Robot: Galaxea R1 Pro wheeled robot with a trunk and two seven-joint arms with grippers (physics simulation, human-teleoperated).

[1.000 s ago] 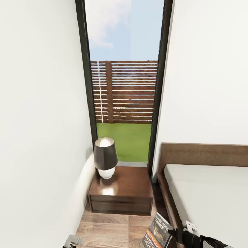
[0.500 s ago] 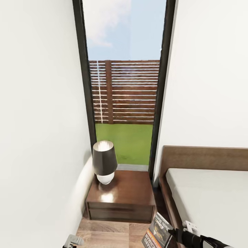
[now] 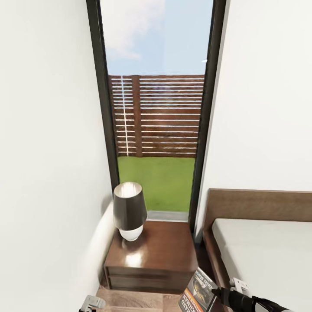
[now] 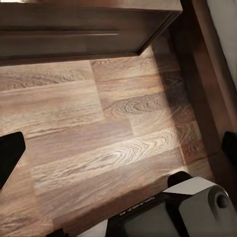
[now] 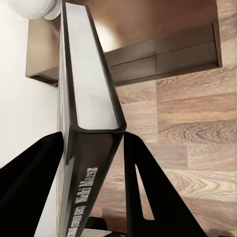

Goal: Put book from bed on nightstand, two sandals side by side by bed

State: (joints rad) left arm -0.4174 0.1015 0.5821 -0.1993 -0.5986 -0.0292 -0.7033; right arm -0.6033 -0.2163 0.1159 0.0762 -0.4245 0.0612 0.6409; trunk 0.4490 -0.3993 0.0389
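Glossy dark wood ahead: the nightstand [image 3: 151, 255] sits between wall and bed [image 3: 260, 255], with a lamp [image 3: 128, 211] on its left rear corner. My right hand [image 5: 94, 148] is clamped on the book [image 3: 198, 294], held edge-up, low and short of the top. The left hand [image 3: 92, 302] is open and empty. I judge the risk is clipping the drawer front or knocking the lamp if I swing in low.

The right gripper [image 5: 94, 158] is clamped on the spine end of the thick dark-covered hardback book [image 3: 198, 291], one black finger [image 5: 29, 173] on each cover. The black right forearm [image 3: 253, 302] enters low at the head view's right.
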